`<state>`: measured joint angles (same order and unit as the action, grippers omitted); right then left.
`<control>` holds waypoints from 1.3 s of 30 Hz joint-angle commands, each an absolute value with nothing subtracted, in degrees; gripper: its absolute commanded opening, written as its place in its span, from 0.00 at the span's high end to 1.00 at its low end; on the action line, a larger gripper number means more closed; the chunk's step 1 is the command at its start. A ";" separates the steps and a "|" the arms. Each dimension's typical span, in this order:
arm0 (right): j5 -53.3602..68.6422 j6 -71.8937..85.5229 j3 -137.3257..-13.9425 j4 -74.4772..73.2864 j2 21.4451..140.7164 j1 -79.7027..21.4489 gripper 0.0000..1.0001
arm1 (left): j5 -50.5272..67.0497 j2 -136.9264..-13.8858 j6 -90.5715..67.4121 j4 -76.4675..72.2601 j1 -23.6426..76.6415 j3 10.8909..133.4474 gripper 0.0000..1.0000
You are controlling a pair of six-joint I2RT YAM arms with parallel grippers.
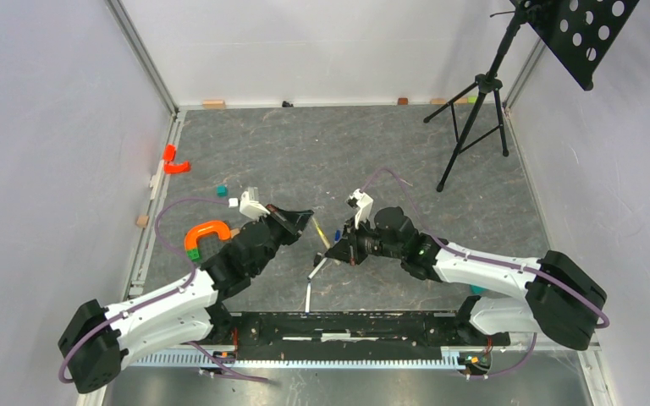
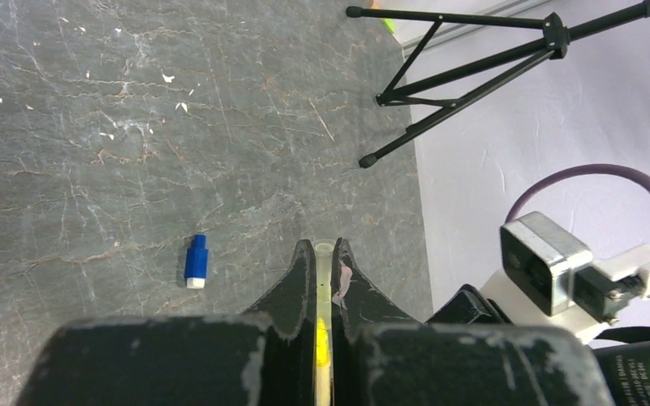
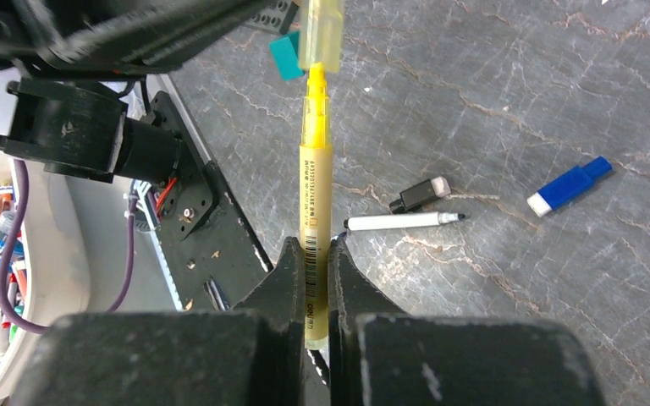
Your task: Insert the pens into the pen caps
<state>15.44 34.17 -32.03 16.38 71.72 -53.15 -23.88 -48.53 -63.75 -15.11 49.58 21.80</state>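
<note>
Bare tabletop (image 1: 322, 152) lies open beyond the blue cap (image 2: 195, 261); the tripod (image 1: 485, 85) blocks the far right.

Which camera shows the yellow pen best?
Right wrist: the yellow pen runs up mid-frame, label visible, clamped in the right gripper. Top external shows a thin sliver; left wrist, maybe a yellow glimpse.

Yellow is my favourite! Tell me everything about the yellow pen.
The yellow pen is a plastic-looking marker with a barcode and print on its barrel. Uncapped, it shows a narrower yellow tip. The right gripper pinches its rear end, off the table. Its tip meets the mouth of a pale yellow cap held by the left gripper.
</note>
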 commanded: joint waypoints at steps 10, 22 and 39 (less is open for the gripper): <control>16.02 33.07 -35.20 16.96 71.02 -53.34 1.00 | -28.02 -46.64 -60.07 -13.62 49.53 24.85 0.98; 16.26 33.01 -36.13 17.29 71.91 -53.33 1.00 | -26.53 -47.13 -60.71 -14.28 49.57 24.70 0.98; 14.12 31.38 -38.33 15.05 71.85 -53.34 1.00 | -25.15 -46.14 -60.55 -14.50 49.55 23.91 0.98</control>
<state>15.38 32.91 -34.98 15.03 72.03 -53.15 -25.08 -47.11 -62.70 -13.37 49.58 22.87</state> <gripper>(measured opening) 0.058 0.055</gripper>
